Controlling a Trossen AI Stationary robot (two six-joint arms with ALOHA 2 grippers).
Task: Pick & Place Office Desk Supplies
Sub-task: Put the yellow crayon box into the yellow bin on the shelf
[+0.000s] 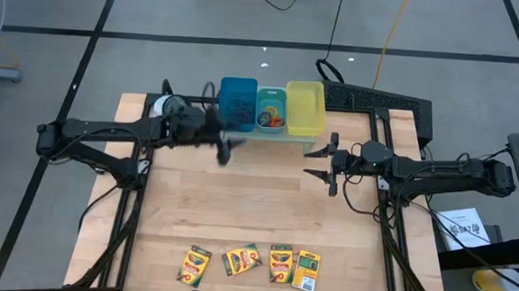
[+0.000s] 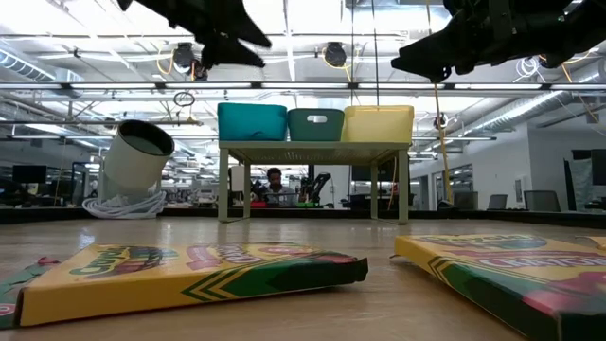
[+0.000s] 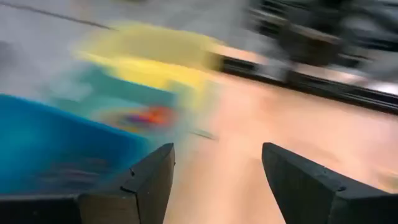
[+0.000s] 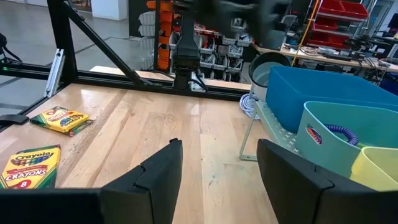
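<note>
Both the left gripper (image 1: 226,151) and right gripper (image 1: 318,163) hover partly open and empty by the bins, while the four flat yellow-and-green crayon boxes (image 1: 249,265) sit in a row way off at the tabletop's (image 1: 265,209) opposite edge, roughly equally far from either arm.

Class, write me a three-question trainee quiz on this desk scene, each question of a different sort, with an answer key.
1. How many crayon boxes lie along the near edge of the table?
2. True or false: the right pincer grips a crayon box.
3. Which bin holds the ring bands? A blue bin B teal bin C yellow bin

Key: 1. four; 2. false, it is open and empty; 3. B
</note>
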